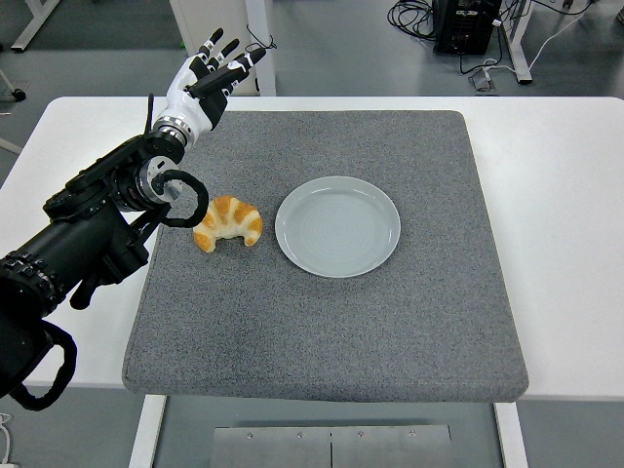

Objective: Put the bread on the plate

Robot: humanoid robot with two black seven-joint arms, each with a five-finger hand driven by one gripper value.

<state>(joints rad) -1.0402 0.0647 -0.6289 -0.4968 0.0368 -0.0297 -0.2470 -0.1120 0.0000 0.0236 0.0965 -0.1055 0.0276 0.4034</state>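
Note:
A golden croissant [227,223] lies on the grey mat [322,322], just left of a pale grey round plate [338,226] that holds nothing. My left arm comes in from the lower left and its hand [211,73] is raised over the mat's far left corner, well behind the croissant. The fingers [230,66] are spread and hold nothing. The right arm is out of view.
The mat covers most of the white table [556,195]. Beyond the table's far edge are a white cabinet base [219,29], table legs and cables on the floor [429,19].

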